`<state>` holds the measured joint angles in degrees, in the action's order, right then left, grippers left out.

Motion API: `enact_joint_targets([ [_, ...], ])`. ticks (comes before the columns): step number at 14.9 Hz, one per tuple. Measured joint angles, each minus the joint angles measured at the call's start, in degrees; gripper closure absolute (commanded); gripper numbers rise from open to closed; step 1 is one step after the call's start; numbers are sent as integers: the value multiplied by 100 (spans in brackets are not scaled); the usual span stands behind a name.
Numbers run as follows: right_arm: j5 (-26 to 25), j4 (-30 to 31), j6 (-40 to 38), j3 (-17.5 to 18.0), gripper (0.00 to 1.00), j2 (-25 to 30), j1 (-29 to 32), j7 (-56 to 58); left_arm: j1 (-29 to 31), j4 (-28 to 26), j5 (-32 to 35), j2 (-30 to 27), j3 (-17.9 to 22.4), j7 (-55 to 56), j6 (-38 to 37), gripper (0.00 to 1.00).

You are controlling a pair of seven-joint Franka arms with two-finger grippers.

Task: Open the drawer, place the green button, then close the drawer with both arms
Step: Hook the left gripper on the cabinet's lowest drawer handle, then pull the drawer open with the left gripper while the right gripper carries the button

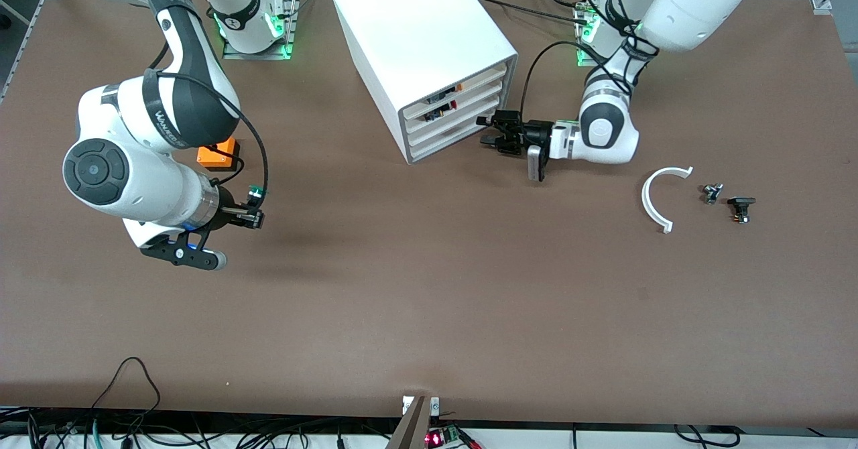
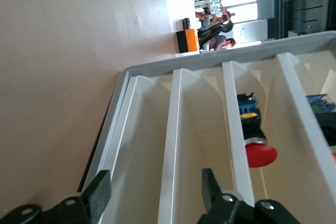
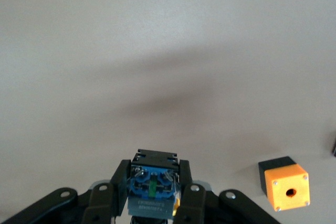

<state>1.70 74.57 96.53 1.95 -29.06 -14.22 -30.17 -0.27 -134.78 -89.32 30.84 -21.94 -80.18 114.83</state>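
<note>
Front view: the right gripper (image 1: 253,216) hangs over bare desk (image 1: 429,301) near the orange cube (image 1: 217,153), the cube half hidden by the arm. Only the button's (image 1: 255,192) green cap shows. The left gripper (image 1: 494,131) sits at the cabinet's (image 1: 429,67) fronts, level with the drawer (image 1: 456,126), which is shut.

Left wrist view: its fingers (image 2: 97,192) stand spread wide before the cream fronts, holding nothing; a red part (image 2: 261,153) shows inside an upper tray.

Right wrist view: fingers (image 3: 189,190) pinch the button (image 3: 151,190), showing its blue base and black casing.
</note>
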Motion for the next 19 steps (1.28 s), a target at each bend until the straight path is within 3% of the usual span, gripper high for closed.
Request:
enact_joint_targets([
  [2, 0, -120, -115, 18, 100, -1, -86, -365, -2, -49, -81, 130, -89, -122, -1, 59],
  [6, 13, -449, -300, 32, 100, -1, -393, -1235, 18, -123, -182, 199, -225, -134, -8, 60],
  [9, 138, -630, -331, 33, 100, -2, -569, -1899, 18, -203, -418, 205, -399, -135, -9, 100],
  [16, 185, -834, 7, 44, 100, -9, -1089, -3715, 176, -207, -437, 214, -429, -130, -6, 100],
  [19, 186, -834, 385, 48, 100, -66, -1401, -4638, 294, -121, -437, 214, -266, -129, -1, 100],
])
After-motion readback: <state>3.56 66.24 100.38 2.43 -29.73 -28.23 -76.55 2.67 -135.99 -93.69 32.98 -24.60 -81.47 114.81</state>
